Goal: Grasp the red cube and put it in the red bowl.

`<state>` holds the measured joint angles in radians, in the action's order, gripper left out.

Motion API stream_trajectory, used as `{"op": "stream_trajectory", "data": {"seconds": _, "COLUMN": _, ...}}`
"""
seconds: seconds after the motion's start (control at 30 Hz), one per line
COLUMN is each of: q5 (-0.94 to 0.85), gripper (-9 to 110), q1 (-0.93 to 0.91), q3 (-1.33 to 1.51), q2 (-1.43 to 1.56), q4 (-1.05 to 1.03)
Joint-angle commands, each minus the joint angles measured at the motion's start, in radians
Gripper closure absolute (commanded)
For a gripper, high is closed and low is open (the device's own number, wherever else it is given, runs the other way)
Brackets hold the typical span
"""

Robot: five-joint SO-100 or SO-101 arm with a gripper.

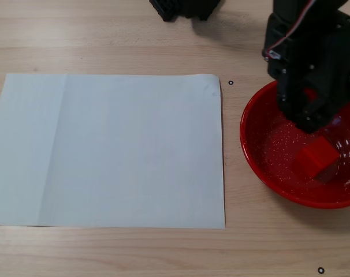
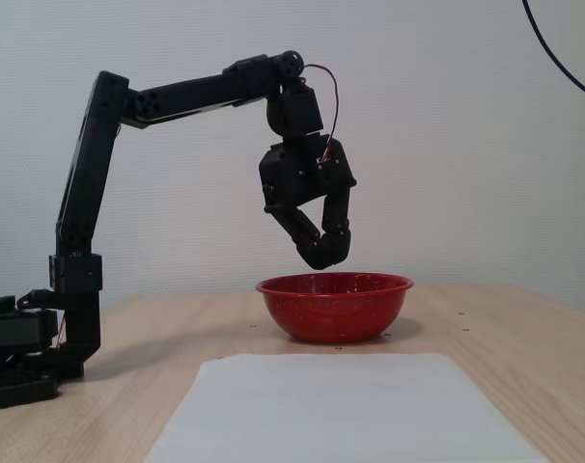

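Seen from above in a fixed view, the red cube (image 1: 317,158) lies loose inside the red bowl (image 1: 251,151), on the speckled floor toward the bowl's right half, touching nothing but the bowl. The bowl sits at the right edge of the view on the wooden desk (image 1: 105,34), just beside the right margin of a white paper sheet (image 1: 108,149) that covers most of the desk's middle. The black gripper (image 1: 311,119) hangs over the bowl's far side, its tips apart from the cube; from this angle the fingers appear drawn together with nothing between them. A dark block (image 1: 183,8) of the arm's base shows at the desk's far edge.

From the side in a fixed view, the arm (image 2: 181,95) reaches from its base at the left out over the red bowl (image 2: 335,306). The gripper (image 2: 326,249) hangs above the rim, clear of it, fingertips meeting and empty. The cube is hidden behind the bowl's wall. The paper sheet (image 2: 341,410) lies in front of the bowl.
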<state>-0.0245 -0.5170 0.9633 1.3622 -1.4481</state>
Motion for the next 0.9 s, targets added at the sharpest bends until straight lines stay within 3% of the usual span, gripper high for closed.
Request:
{"op": "stream_trajectory", "data": {"seconds": 0.0, "q5": -0.008, "gripper": 101, "q1": 0.015, "q3": -0.089, "q2": 0.227, "q4": -0.020}}
{"op": "stream_trajectory", "data": {"seconds": 0.3, "q5": -0.017, "gripper": 101, "q1": 0.071, "q3": -0.003, "q2": 0.373, "q4": -0.046}}
{"op": "stream_trajectory", "data": {"seconds": 0.87, "q5": 0.017, "gripper": 101, "q1": 0.291, "q3": 0.495, "q2": 0.787, "q4": 0.140}}
